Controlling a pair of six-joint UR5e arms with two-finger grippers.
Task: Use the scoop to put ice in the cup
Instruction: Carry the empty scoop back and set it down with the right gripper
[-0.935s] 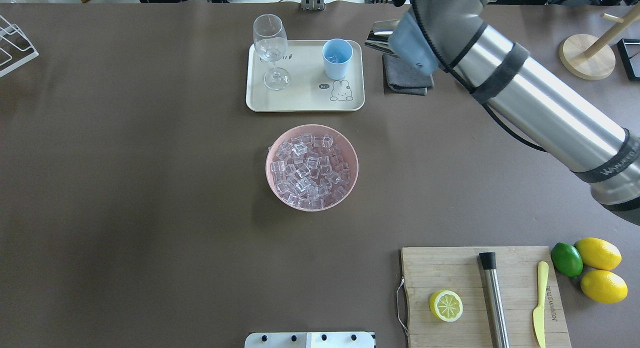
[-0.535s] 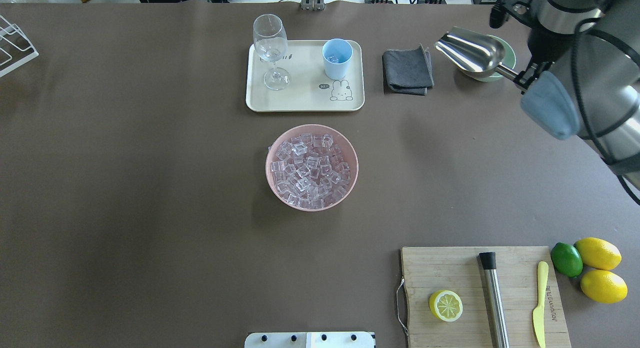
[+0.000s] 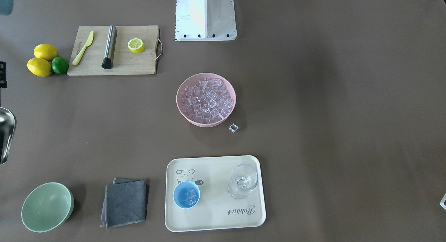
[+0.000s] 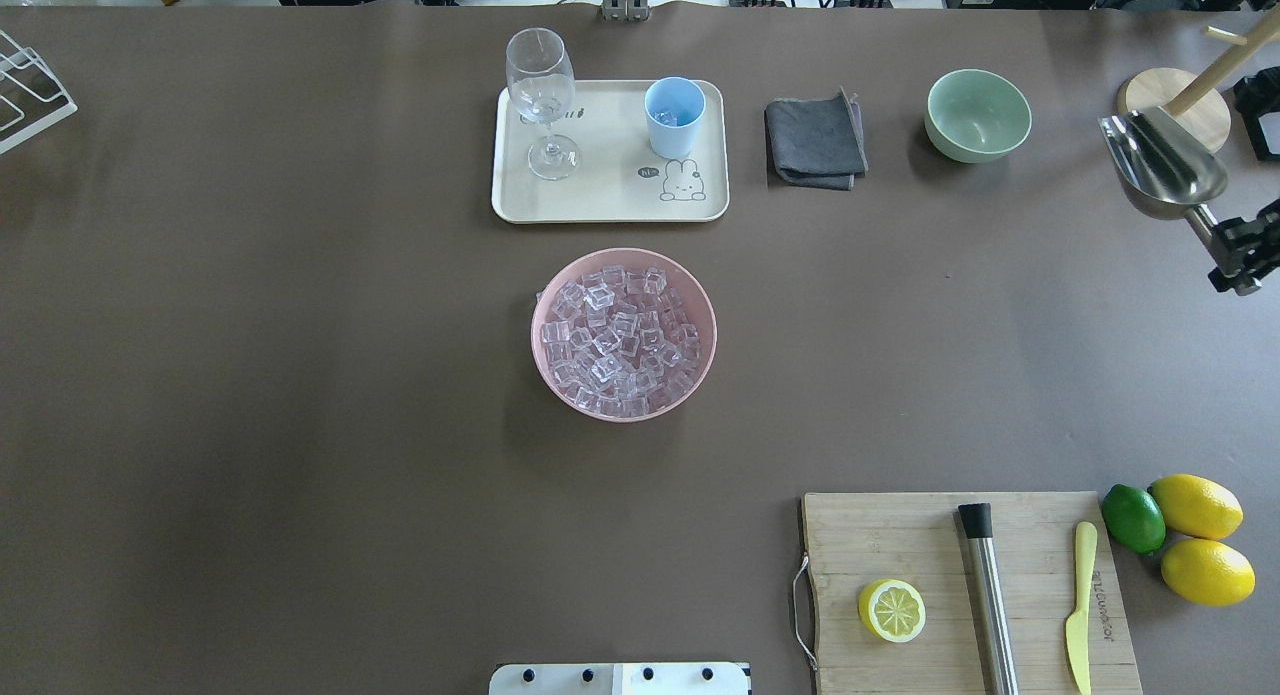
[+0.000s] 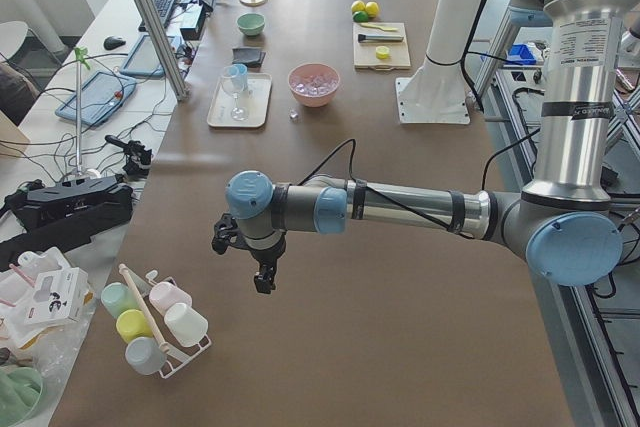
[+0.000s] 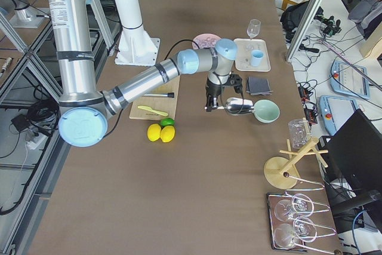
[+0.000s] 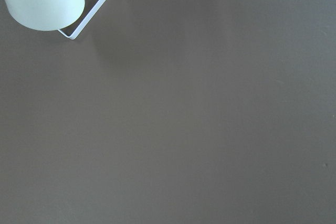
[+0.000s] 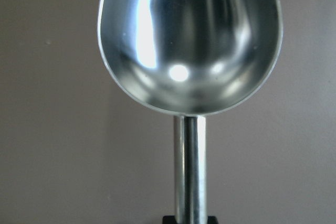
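The right gripper [image 4: 1236,260] is clamped tight on the end of the straight round handle of the shiny silver metal scoop [image 4: 1165,160]. The scoop's rounded, mirror-bright trough faces up and is empty. It is held in the air at the table's far right, near a pale green bowl [image 4: 978,115]. The left gripper [image 5: 264,280] hangs over bare table far off to the robot's left; whether its fingers are apart cannot be told.

The small light-blue cup [image 4: 674,115] stands on a cream rectangular tray [image 4: 610,200] beside a clear stemmed glass [image 4: 541,100], with a few clear ice cubes [image 3: 190,196] in its bottom. Many more fill a pink round bowl [image 4: 709,320], and one loose cube [image 3: 233,128] lies on the table just beside it.

The tray bears a drawn rabbit, a "hi~" bubble and the script word "Rabbit" [image 3: 241,210]. The wooden cutting board [image 4: 900,535] has lettering along one edge, too small to read.
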